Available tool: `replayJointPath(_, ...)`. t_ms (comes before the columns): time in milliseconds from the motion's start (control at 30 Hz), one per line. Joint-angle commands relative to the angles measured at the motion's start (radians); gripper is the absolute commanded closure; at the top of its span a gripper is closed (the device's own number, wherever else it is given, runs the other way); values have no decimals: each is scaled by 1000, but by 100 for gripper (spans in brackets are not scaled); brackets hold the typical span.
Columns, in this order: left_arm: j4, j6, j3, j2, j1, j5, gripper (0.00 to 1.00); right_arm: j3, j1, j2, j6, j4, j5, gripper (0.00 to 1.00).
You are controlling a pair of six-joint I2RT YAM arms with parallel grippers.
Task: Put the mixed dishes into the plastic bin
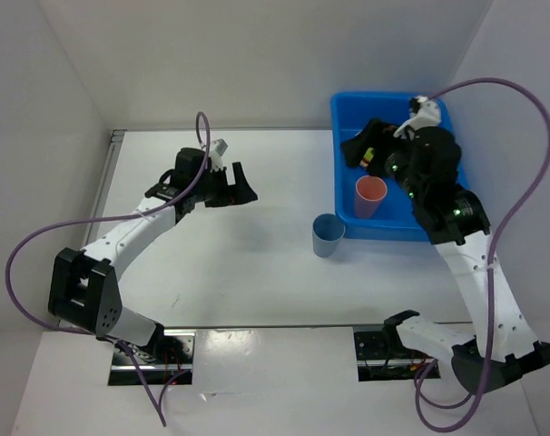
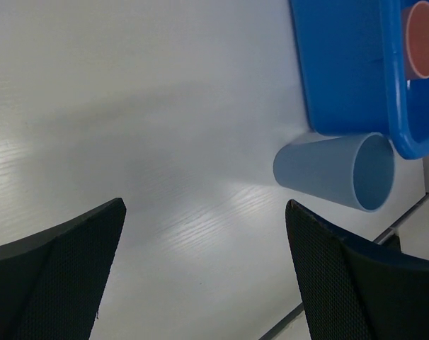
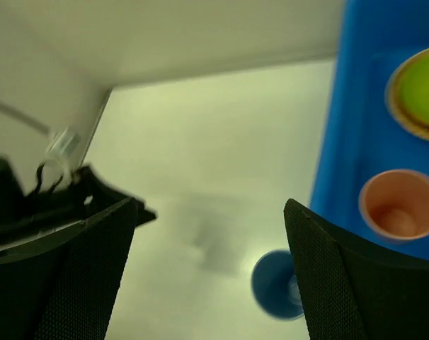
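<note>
Jaws of the left gripper [image 1: 241,188] stand wide apart over the white table [image 1: 257,263], nothing between them. Right of it, 1 blue cup [image 1: 328,235] stands upright just outside the plastic bin [image 1: 337,163]. Inside the bin, a salmon-pink cup [image 1: 369,196] stands upright near a lime green plate [image 3: 421,91]. Above the bin hangs the right gripper [image 3: 211,212], released, holding nothing

My right gripper [image 1: 358,150] hangs over the blue bin [image 1: 343,113], where the pink cup [image 1: 370,196] stands upright. The blue cup [image 1: 329,235] stands just outside it.
</note>
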State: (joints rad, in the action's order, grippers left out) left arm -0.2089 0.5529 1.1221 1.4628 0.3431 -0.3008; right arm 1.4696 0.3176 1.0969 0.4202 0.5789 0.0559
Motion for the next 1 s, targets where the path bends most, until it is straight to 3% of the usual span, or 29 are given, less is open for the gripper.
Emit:
replayJointPath(0, 19, -4, -50, -4, 8, 48, 0, -92, 122, 57, -27, 21, -59, 12)
replayJointPath(267, 22, 16, -93, -59, 8, 94, 0, -178, 356, 172, 43, 64, 171, 15)
replayJointPath(967, 2, 25, -143, -154, -35, 115, 0, -301, 419, 351, 74, 84, 308, 20)
